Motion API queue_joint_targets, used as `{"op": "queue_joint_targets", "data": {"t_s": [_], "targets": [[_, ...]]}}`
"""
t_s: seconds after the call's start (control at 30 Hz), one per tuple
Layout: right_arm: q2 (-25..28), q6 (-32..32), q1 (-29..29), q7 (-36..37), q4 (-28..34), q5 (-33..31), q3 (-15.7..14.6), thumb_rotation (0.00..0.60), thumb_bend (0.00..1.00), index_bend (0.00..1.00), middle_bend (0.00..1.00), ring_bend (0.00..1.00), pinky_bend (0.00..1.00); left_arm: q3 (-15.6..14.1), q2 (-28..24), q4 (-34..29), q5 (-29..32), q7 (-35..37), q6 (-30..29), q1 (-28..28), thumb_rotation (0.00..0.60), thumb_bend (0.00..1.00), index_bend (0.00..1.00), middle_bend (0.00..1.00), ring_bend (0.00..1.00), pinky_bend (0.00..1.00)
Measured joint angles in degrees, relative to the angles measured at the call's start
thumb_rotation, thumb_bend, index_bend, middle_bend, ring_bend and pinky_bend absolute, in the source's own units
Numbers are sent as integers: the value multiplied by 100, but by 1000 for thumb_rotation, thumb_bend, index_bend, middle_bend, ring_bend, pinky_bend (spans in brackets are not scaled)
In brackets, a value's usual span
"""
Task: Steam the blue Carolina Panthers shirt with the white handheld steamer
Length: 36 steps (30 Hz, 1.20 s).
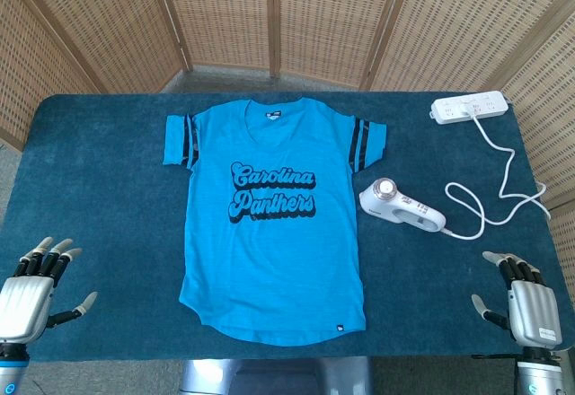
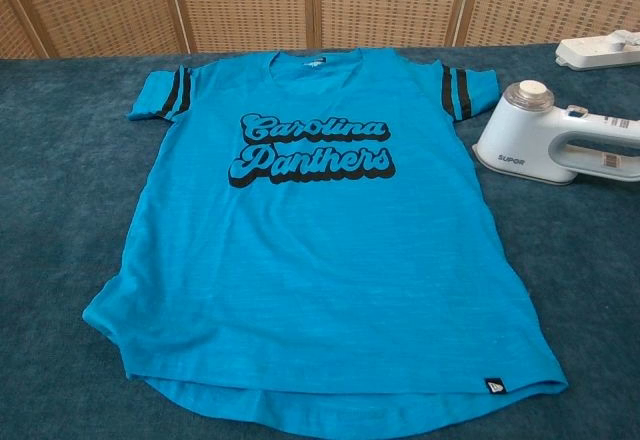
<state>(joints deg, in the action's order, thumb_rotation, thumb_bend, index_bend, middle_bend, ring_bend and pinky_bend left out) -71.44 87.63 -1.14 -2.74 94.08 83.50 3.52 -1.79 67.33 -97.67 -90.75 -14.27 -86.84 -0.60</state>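
Observation:
The blue Carolina Panthers shirt [image 1: 274, 211] [image 2: 320, 230] lies flat, face up, in the middle of the table. Just right of it the white handheld steamer [image 1: 400, 205] [image 2: 560, 143] lies on the cloth, its round head toward the shirt. My left hand [image 1: 38, 283] hovers at the near left corner, fingers apart and holding nothing. My right hand [image 1: 519, 301] hovers at the near right corner, also holding nothing, well short of the steamer. Neither hand shows in the chest view.
A white power strip [image 1: 469, 108] [image 2: 598, 52] lies at the far right; its cord [image 1: 503, 184] loops across the dark blue table cover [image 1: 99, 188] to the steamer. Wicker screens [image 1: 287, 18] stand behind the table.

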Motion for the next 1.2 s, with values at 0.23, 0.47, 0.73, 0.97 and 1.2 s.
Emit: {"op": "queue_joint_targets", "data": {"t_s": [0.23, 0.47, 0.73, 0.97, 1.2], "targets": [[-2, 20, -2, -6, 6, 3, 10, 600, 295, 245, 281, 219, 216, 16, 11, 11, 15, 1, 42, -39, 219, 243, 206, 176, 76, 166], [28, 35, -20, 84, 33, 24, -6, 600, 295, 245, 281, 219, 217, 16, -38, -21, -56, 51, -32, -36, 219, 236, 207, 176, 76, 166], [64, 90, -41, 65, 86, 63, -9, 600, 296, 245, 281, 219, 217, -17, -144, -124, -146, -58, 174, -164, 209, 206, 207, 176, 80, 166], [82, 129, -59, 82, 123, 71, -4, 600, 295, 245, 281, 219, 217, -137, -261, -406, -176, -550, 808, -428, 213, 202, 207, 176, 79, 165], [125, 209, -102, 188, 121, 71, 13, 600, 295, 245, 281, 219, 217, -207, -154, -560, -156, -1334, 1451, -754, 344, 211, 207, 177, 80, 159]]}}
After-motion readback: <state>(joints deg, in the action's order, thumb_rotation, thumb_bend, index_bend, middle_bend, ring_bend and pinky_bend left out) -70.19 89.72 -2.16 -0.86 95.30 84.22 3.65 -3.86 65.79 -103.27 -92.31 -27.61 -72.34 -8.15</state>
